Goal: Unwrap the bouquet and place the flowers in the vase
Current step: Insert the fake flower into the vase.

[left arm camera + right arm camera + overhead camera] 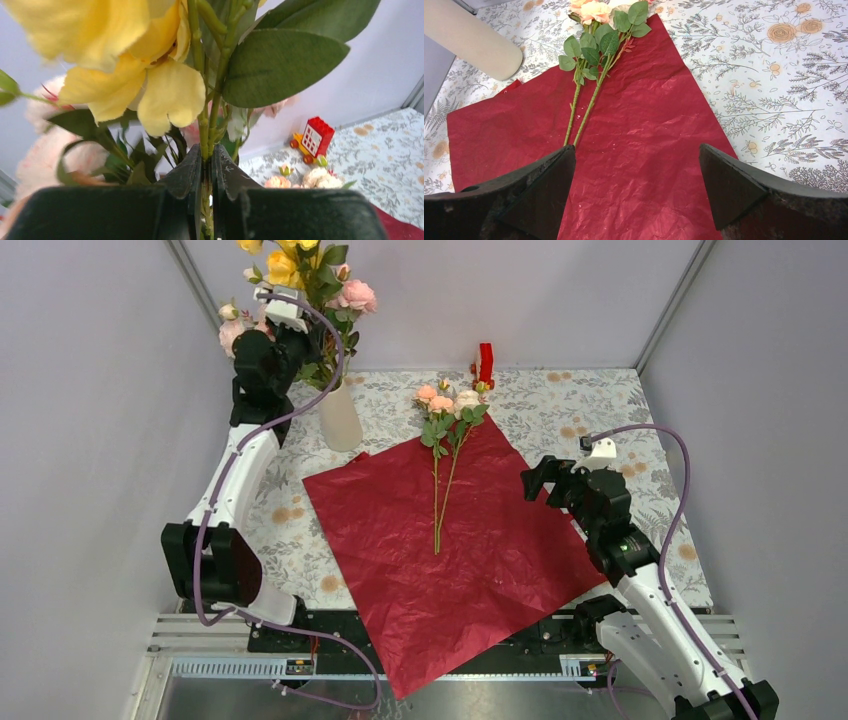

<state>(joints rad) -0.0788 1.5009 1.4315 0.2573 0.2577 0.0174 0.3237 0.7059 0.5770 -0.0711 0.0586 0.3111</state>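
Top external: 2 flowers (443,430) lie near-to-far on paper (450,580), blooms far, left of nearer R gripper (538,483), fingers spread; L gripper (206,167) pinches bunch (285,268) above vase (340,418), far-left corner.

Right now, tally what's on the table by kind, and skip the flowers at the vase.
Loose stems: 2
Red paper: 1
Vase: 1
Toy: 1
Total: 5
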